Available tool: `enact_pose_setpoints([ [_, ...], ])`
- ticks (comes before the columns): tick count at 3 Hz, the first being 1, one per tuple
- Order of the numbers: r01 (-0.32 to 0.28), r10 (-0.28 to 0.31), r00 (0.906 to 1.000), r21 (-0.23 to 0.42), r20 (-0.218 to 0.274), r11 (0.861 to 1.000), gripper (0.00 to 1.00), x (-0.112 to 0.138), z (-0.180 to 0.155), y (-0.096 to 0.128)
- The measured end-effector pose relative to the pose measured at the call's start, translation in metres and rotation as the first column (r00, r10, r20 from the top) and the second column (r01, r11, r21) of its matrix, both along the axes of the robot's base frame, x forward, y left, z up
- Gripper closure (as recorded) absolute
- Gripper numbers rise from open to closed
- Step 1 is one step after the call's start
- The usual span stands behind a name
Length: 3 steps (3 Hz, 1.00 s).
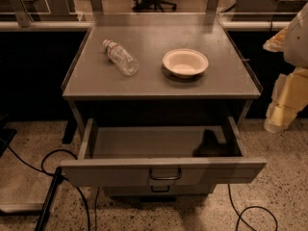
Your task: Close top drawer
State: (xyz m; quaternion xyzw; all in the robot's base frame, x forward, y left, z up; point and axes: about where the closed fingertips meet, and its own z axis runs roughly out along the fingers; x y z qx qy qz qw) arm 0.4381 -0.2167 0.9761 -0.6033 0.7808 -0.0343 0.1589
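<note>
The top drawer (pixel 163 171) of the grey metal cabinet is pulled far out toward me. Its wide flat front panel carries a small dark loop handle (pixel 165 175) in the middle. The drawer's inside is bare grey metal, apart from a dark shape (pixel 210 144) at its right rear. My arm and gripper (pixel 280 113) hang at the right edge of the view. They are to the right of the cabinet, higher than the drawer's back, and apart from it.
A clear plastic bottle (pixel 120 57) lies on its side on the cabinet top (pixel 159 83), and a white bowl (pixel 185 62) stands to its right. A lower drawer handle (pixel 160 189) shows under the open drawer. Black cables (pixel 53 170) run over the floor on both sides.
</note>
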Motion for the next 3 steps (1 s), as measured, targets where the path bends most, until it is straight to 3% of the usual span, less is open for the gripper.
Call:
enact_pose_setpoints([
  [1,0.0,0.0,1.0,0.0,0.0,1.0,0.0,0.0,0.0,0.0],
  [3,0.0,0.0,1.0,0.0,0.0,1.0,0.43,0.0,0.0,0.0],
])
